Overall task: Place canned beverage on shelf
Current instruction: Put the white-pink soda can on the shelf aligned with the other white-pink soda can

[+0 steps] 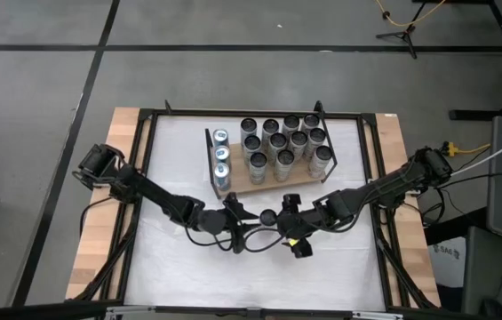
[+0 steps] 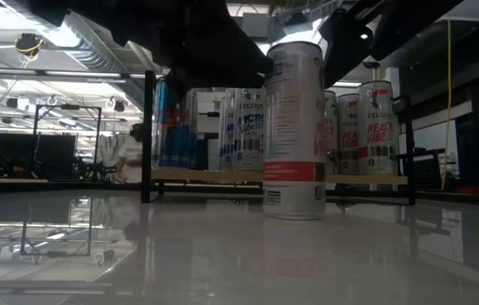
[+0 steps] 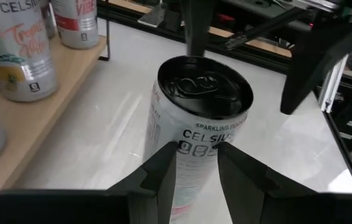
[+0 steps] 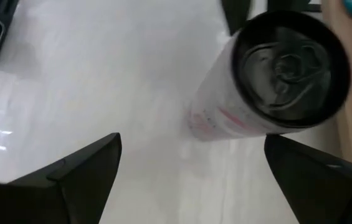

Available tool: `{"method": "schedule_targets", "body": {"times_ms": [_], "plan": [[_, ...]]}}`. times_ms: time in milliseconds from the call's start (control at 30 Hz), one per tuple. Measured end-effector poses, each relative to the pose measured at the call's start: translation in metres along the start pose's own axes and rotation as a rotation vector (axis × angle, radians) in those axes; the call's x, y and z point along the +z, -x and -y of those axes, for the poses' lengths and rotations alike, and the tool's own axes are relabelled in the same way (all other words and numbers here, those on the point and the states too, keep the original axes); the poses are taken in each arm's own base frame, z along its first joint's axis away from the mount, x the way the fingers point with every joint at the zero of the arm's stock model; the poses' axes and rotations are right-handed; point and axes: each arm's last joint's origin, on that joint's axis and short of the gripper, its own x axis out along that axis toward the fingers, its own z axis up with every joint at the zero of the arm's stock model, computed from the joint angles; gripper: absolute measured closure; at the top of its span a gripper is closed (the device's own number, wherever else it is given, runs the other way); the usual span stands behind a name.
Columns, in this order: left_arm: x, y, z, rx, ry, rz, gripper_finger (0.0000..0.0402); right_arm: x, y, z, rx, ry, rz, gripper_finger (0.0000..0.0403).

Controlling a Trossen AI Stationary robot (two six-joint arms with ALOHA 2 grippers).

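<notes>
Can (image 1: 268, 216) (image 2: 294, 131) (image 3: 200, 118) (image 4: 275, 74): one tall slim beverage can stands upright on the white tabletop (image 1: 259, 267), in front of the shelf and clear of it — not on the board. Its dark top with pull tab faces up.

Shelf (image 1: 273, 185) (image 2: 205, 174) (image 3: 51, 106): light wooden board with black wire ends, at the far middle of the table. A block of upright cans (image 1: 284, 142) fills its right part; a short row of cans (image 1: 221, 160) with blue-marked tops stands at its left end.

Left gripper (image 1: 235, 213) (image 3: 195, 171): raised at table centre, just beside the can on its left. The fingers (image 3: 163, 177) stand narrowly parted, pointing at the can's side; whether they touch it cannot be told — nothing is held between them.

Right gripper (image 1: 293, 222) (image 4: 191, 168): just to the right of the can, near the height of its top. Its fingers (image 4: 82, 171) are spread wide apart with nothing between them; the can stands ahead of them, apart from both.

Arms: both reach in from the table's side edges and meet near the can.
</notes>
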Motion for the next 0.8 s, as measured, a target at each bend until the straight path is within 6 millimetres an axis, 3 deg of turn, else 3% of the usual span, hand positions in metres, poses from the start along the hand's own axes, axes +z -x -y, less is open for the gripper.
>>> {"method": "schedule_targets", "body": {"times_ms": [500,800], "plan": [[0.005,-0.004,-0.011,0.115,-0.133,0.046,0.0289,0.006,-0.001,-0.006,0.193,0.006,0.038,0.0013],[0.004,-0.005,-0.012,0.12,-0.154,0.028,0.0289,0.004,-0.001,-0.007,0.212,0.011,0.022,0.0013]]}}
